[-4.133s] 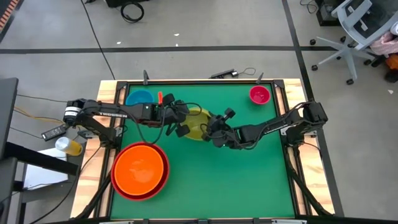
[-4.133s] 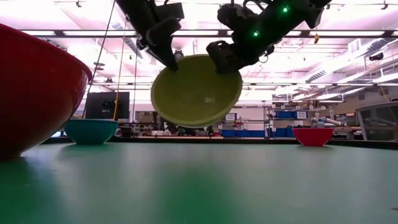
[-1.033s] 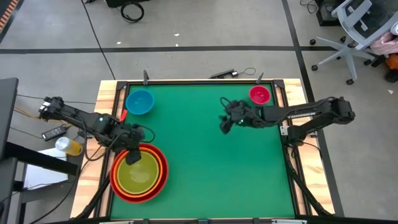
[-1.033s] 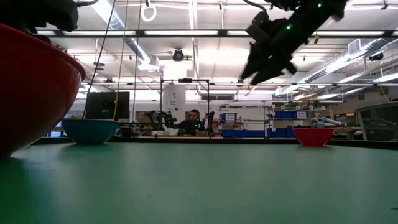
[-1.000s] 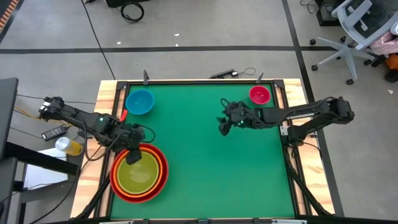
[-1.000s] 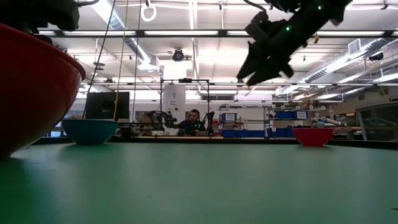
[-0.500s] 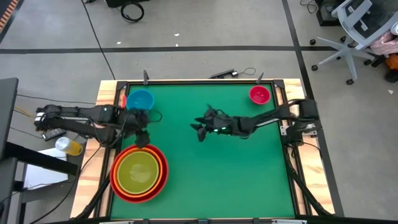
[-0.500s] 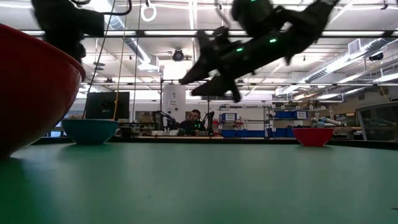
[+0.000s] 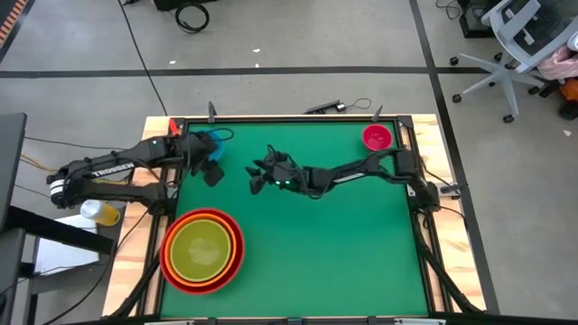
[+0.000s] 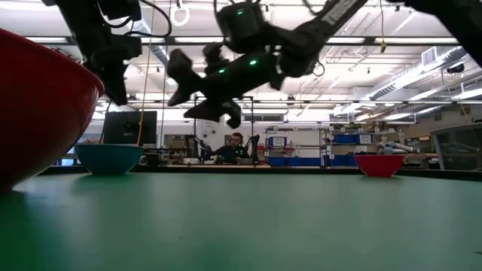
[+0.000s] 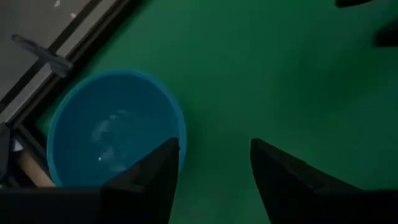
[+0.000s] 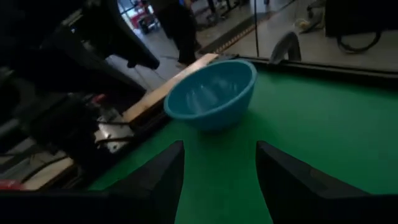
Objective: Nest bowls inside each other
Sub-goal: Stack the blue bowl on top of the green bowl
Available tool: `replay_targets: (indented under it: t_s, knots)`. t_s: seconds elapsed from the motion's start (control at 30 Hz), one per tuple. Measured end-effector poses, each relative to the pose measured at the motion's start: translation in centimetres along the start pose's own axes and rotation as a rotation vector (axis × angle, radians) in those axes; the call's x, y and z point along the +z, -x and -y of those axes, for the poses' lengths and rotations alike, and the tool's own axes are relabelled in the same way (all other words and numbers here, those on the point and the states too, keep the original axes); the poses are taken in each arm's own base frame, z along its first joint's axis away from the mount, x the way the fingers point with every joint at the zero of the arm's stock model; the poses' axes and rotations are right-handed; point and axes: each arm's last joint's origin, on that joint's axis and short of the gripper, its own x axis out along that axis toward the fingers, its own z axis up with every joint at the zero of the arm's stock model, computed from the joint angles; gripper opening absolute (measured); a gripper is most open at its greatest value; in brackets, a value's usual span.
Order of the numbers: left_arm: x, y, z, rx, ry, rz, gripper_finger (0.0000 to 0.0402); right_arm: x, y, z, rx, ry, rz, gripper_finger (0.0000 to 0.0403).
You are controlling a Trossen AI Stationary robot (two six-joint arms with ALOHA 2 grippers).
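The small blue bowl (image 9: pixel 202 140) stands on its base on the green mat at the far left, also seen as the blue bowl (image 11: pixel 112 130) and the blue bowl (image 12: pixel 211 93). My left gripper (image 9: pixel 213 171) hangs open just beside it, on its near right side. My right gripper (image 9: pixel 256 177) is open and reaches level across the table, pointing at the blue bowl from the right. The yellow-green bowl (image 9: pixel 200 250) sits inside the orange bowl (image 9: pixel 177 236), which sits inside the red bowl (image 9: pixel 237 262), at the near left. The magenta-pink bowl (image 9: pixel 377 137) stands alone at the far right.
A raised black frame (image 9: pixel 289 118) on wooden rails edges the mat. The right arm (image 9: pixel 352 171) stretches across the far half of the table. Open green mat (image 9: pixel 334 253) lies to the right of the stack. A person sits in the room beyond the table (image 10: pixel 236 144).
My left gripper has swung from above the bowl stack toward the table's far edge, up to the blue bowl, turning as it went. My right gripper has swept toward the table's left edge and somewhat down, toward the same bowl. The yellow-green bowl has moved from between my grippers into the orange bowl.
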Motion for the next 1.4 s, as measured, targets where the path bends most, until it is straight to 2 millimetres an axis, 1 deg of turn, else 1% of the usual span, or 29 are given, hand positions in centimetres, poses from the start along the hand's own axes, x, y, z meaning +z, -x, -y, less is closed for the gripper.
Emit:
replay_targets:
  t_s: [0.1, 0.2, 0.3, 0.37, 0.47, 0.53, 0.6, 0.77, 0.9, 0.97, 1.1, 1.2, 1.4]
  knots:
    - [-0.3, -0.1, -0.2, 0.014, -0.012, -0.037, 0.0201, -0.5, -2.5, -0.1, 0.019, -0.009, -0.012, 0.0201]
    - [-0.1, -0.3, -0.4, 0.041, -0.003, -0.031, 0.0201, -1.0, -4.5, -0.2, 0.045, -0.042, -0.055, 0.0201]
    - [0.2, -0.8, -0.5, 0.121, -0.011, -0.027, 0.0201, -1.6, -5.6, -0.3, 0.075, -0.058, -0.100, 0.0201]
    - [0.4, -1.4, -0.6, 0.156, -0.043, -0.047, 0.0201, -2.4, -5.4, -0.4, 0.084, -0.020, -0.139, 0.0201]
    - [1.0, -2.6, -0.4, 0.143, -0.067, -0.077, 0.0201, -3.9, -4.1, -0.6, 0.032, 0.043, -0.136, 0.0201]
    - [1.4, -3.4, -0.1, 0.138, -0.074, -0.087, 0.0201, -4.3, -2.9, -0.6, -0.021, 0.086, -0.109, 0.0201]
    - [1.7, -4.3, 0.2, 0.138, -0.082, -0.104, 0.0201, -4.2, -1.7, -0.3, -0.053, 0.097, -0.080, 0.0201]
    - [1.9, -6.2, 0.6, 0.151, -0.100, -0.178, 0.0201, -2.1, 0.9, 2.5, -0.052, 0.010, -0.002, 0.0201]
    - [2.0, -7.1, 0.0, 0.181, -0.076, -0.216, 0.0201, -0.1, 2.9, 4.4, -0.030, -0.027, 0.025, 0.0201]
    - [2.1, -7.4, -0.5, 0.190, -0.045, -0.219, 0.0201, 0.3, 3.8, 5.1, -0.027, -0.040, 0.018, 0.0201]
    - [2.4, -7.9, -0.8, 0.118, 0.005, -0.218, 0.0199, 0.7, 5.2, 5.7, -0.021, -0.040, 0.019, 0.0201]
    - [2.5, -8.2, -0.9, 0.106, 0.034, -0.216, 0.0190, 0.8, 5.8, 5.8, -0.008, -0.045, 0.032, 0.0201]
    - [2.5, -9.3, -0.8, 0.119, 0.054, -0.259, 0.0169, 0.6, 6.1, 5.6, 0.015, -0.053, 0.046, 0.0201]
